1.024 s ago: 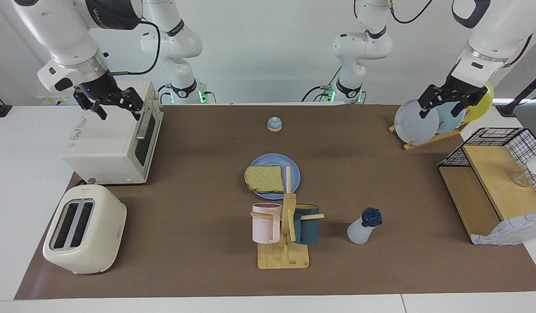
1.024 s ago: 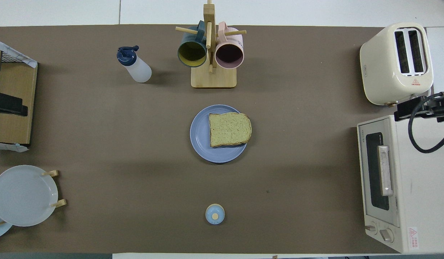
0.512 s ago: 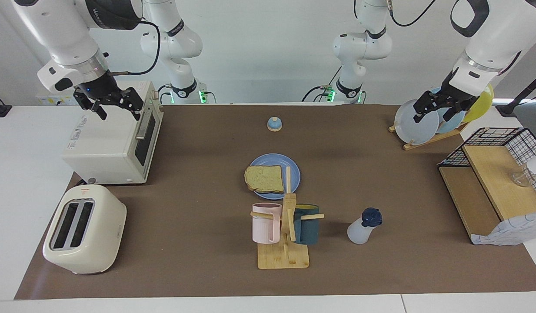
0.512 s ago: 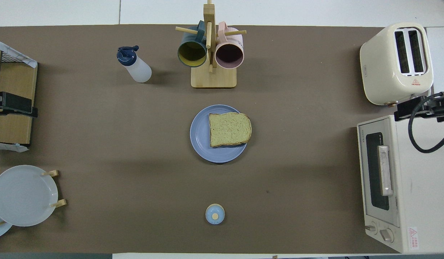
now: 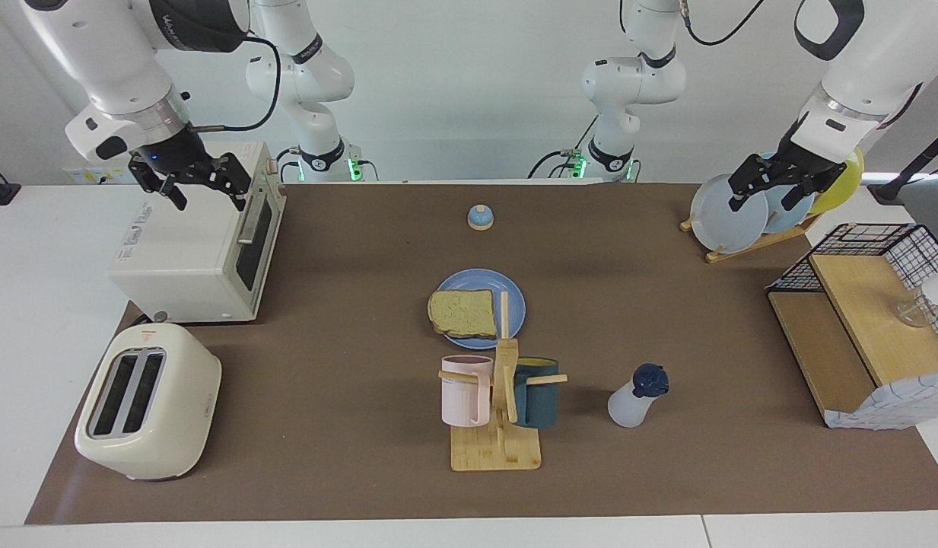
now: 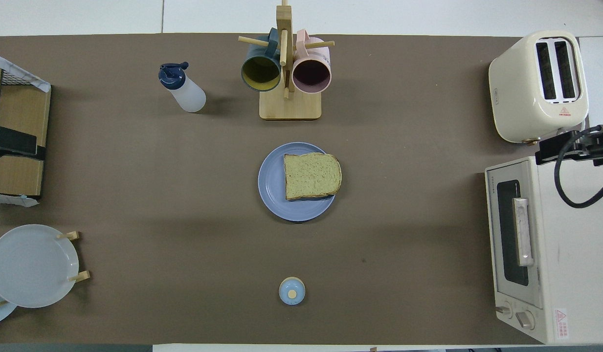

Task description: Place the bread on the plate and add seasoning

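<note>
A slice of bread (image 5: 462, 313) lies flat on the blue plate (image 5: 516, 298) at mid-table, its crust overhanging the rim toward the right arm's end. The seasoning bottle (image 5: 636, 396) stands upright beside the mug rack (image 5: 497, 415), untouched and well apart from both grippers. The left gripper (image 5: 765, 188) hangs with fingers spread and empty by the wooden shelf; the right gripper (image 5: 200, 183), likewise spread and empty, waits over the toaster oven (image 5: 186, 255). With the bread placed, seasoning looks to be the step in hand: the left arm is the closer one and would do best to take the bottle around its pale body, below the dark cap, keeping it upright until over the slice. Lettering on the oven's top panel and a red warning triangle on the toaster (image 5: 147, 399) are too small to read.
</note>
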### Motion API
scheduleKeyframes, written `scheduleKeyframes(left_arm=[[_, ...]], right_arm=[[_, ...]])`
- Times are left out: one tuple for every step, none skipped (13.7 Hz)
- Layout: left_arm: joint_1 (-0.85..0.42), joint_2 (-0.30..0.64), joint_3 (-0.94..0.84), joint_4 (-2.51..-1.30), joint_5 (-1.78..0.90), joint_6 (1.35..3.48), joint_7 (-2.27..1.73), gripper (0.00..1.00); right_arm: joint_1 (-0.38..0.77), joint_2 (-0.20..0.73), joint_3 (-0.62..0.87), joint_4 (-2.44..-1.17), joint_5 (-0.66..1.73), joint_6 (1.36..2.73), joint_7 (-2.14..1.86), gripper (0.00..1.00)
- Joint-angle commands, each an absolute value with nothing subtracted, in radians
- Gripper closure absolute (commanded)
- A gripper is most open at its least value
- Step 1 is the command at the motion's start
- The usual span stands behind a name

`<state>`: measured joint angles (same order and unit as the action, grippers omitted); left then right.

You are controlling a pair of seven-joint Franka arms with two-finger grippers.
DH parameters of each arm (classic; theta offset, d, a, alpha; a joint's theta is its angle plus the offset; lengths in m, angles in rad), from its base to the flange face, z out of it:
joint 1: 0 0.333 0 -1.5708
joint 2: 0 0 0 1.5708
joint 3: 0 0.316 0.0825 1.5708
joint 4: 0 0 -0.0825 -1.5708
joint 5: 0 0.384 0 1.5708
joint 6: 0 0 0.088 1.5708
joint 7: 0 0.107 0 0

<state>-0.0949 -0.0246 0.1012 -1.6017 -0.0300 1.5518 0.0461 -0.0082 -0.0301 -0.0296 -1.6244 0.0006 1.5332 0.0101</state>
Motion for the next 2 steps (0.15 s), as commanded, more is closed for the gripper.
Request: scheduleKeyframes(left_arm=[[-0.077,-0.025,0.086,-1.589,-0.006,1.534,0.069,0.0],[-0.077,-0.025,0.086,-1.591,-0.006,1.535,0.069,0.0]], right_arm=[[-0.02,-0.048,-0.025,-1.644,0.012,1.536,-0.002,0.0],[-0.02,-0.048,-0.025,-1.644,0.012,1.536,-0.003,0.0]])
